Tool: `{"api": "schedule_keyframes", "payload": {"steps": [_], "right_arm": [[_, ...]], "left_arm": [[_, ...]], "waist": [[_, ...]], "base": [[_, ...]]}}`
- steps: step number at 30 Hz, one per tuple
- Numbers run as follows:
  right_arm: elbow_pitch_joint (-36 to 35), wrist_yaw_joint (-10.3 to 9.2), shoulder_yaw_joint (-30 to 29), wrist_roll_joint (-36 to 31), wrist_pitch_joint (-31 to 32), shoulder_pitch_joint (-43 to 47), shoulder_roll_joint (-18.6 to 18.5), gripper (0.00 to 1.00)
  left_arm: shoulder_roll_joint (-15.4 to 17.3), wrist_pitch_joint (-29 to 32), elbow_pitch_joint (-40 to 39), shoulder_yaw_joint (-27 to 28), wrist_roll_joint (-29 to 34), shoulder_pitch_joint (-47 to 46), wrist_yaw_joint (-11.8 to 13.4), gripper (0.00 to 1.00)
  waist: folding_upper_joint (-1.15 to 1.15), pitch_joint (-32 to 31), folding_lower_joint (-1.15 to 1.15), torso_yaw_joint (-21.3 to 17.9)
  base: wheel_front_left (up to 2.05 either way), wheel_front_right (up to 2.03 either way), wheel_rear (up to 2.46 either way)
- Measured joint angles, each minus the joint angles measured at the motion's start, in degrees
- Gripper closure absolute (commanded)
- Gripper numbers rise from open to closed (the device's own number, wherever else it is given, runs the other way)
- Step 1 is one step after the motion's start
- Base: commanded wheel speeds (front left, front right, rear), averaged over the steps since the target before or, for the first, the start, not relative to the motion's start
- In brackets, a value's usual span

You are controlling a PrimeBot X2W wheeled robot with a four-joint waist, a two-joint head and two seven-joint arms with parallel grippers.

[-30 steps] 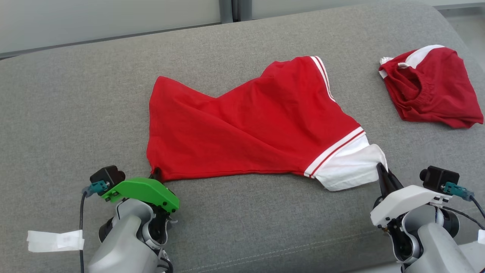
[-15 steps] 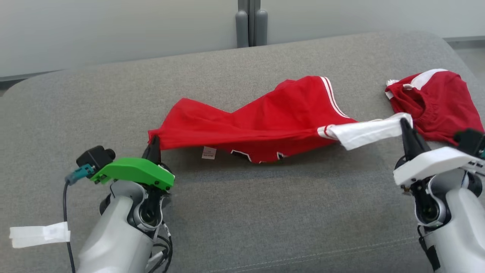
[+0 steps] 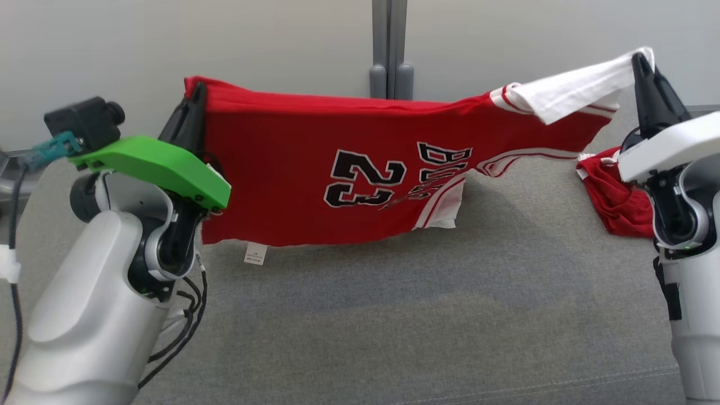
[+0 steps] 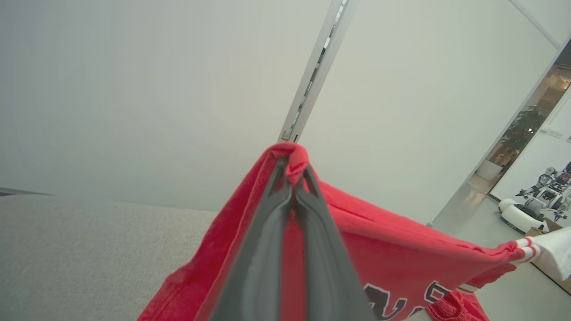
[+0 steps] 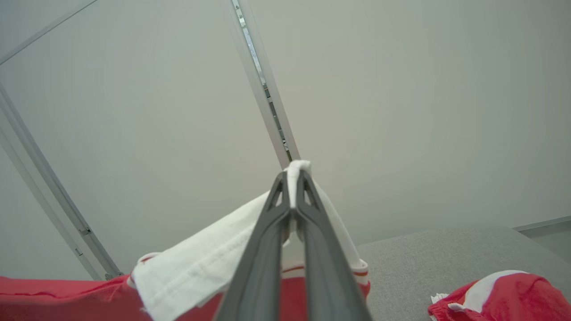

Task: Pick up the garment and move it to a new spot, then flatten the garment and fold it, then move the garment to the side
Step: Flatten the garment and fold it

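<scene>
As the left gripper (image 3: pixel 196 93) clamps the red fabric jersey (image 3: pixel 281 140) by its upper-left corner, the right gripper (image 3: pixel 639 57) pinches its white upper-right sleeve.

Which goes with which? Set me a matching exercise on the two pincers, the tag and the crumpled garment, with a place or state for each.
1 left pincer
2 right pincer
3 tag
4 crumpled garment

a lying on couch
b shut on white sleeve
c dangling under jersey
d shut on jersey's red corner

Pairs: 1-d, 2-b, 3-c, 4-a
</scene>
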Motion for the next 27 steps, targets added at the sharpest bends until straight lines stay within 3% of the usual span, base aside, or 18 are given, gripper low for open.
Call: {"api": "schedule_keyframes", "payload": {"steps": [6,12,22,27], "right_arm": [[-4.14,0.00,0.16,-1.96,4.04,-5.37,-0.96,1.00],[-4.79,0.00,2.08,-4.01,7.53,-13.34,-0.90,1.00],[7.10,0.00,6.04,-11.25,8.50,-32.06,-0.43,1.00],[15.92,0.00,5.53,-17.89,3.86,-45.99,0.22,1.00]], "left_arm": [[4.79,5.98,-8.38,-0.38,2.44,-3.93,3.54,1.00],[6.59,11.05,-9.89,-0.66,3.11,-9.64,4.97,1.00],[7.27,16.40,0.59,-1.30,5.65,-24.21,5.44,1.00],[6.45,14.86,8.61,-2.01,9.09,-35.46,3.74,1.00]], "waist": [[0.00,0.05,0.00,0.20],[0.00,1.28,0.00,-0.19],[0.00,8.07,0.00,-0.82],[0.00,13.77,0.00,-0.97]], "base": [[0.00,0.00,0.00],[0.00,0.00,0.00],[0.00,0.00,0.00],[0.00,0.00,0.00]]}}
